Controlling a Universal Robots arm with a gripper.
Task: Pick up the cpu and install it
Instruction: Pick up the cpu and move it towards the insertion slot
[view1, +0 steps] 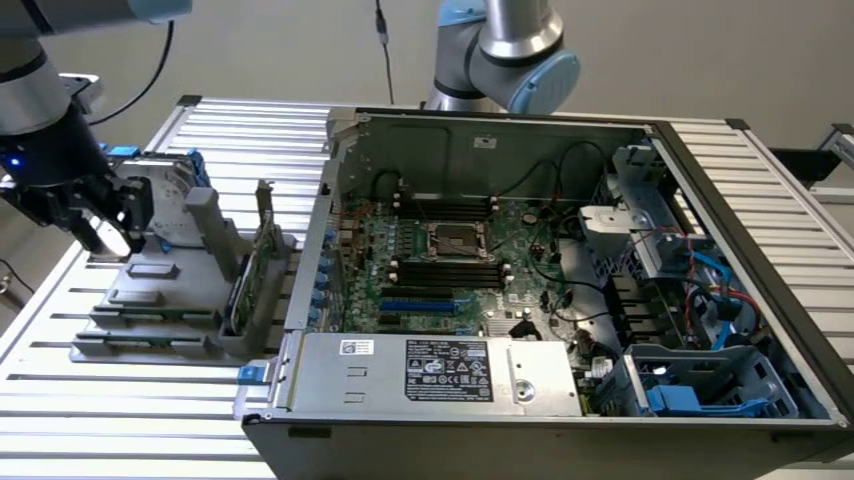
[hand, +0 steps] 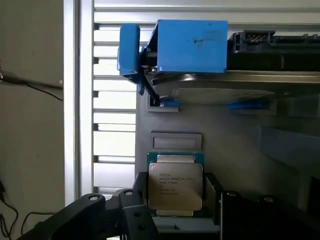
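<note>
The fingers (hand: 141, 197) stand clenched against two opposite edges of the cpu (hand: 175, 186), so the gripper (hand: 176, 192) appears to grasp it just over the grey holder (hand: 235, 165). That holder sits by the slatted table's (view1: 80, 400) edge on the exterior view's left, well apart from the socket (view1: 454, 240) in the open case (view1: 694, 200). The hard drive (hand: 190, 45) lies near.

The hold is on a thin rim: I judge a slight tilt could let the chip slip or catch on the holder.

The printed lines on the cpu's plate, and the white label (view1: 450, 368) in the case, are too small to read.
</note>
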